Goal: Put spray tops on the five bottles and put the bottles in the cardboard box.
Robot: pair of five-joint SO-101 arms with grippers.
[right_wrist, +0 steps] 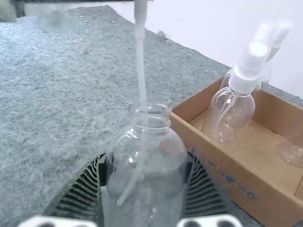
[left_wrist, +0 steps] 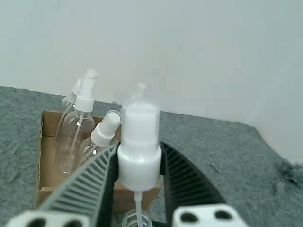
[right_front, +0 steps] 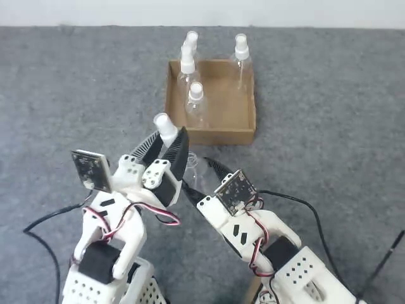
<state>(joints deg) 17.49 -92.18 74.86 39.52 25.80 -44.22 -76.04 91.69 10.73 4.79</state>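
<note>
Left gripper was clamped on the spray top, with its dip tube down through the neck of the open bottle. Right gripper was closed around that bottle, just in front of the cardboard box. Four capped bottles stood inside the box.

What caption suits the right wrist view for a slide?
Right gripper holds the uncapped bottle, a spray-top tube hanging into its neck, cardboard box beside.

White plastic arms carry black motors, ribbed black fingers and red wires.
</note>
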